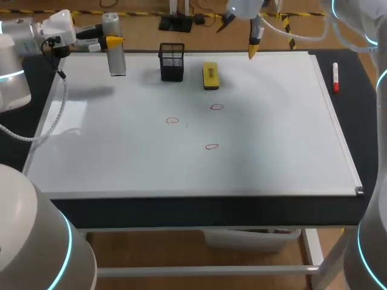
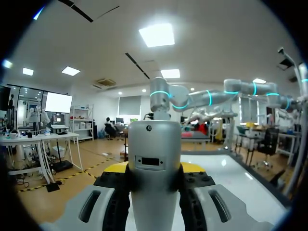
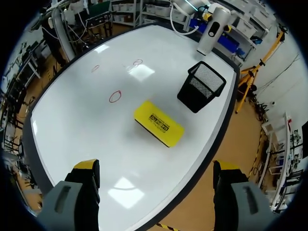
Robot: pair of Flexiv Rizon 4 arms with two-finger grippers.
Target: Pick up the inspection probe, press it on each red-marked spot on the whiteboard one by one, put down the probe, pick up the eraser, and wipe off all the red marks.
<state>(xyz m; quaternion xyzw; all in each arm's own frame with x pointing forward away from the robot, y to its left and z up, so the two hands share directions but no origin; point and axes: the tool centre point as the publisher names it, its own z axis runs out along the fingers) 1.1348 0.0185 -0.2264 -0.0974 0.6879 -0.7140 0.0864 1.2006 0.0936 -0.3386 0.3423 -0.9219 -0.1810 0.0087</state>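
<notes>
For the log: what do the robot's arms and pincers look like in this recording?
The left arm and right arm are rounded white-grey segments with glowing cyan rings at the joints. A white ribbed cable loops beside the left arm. The left pincer and right pincer each have two grey fingers with dark slots, ending in bright yellow tips.
</notes>
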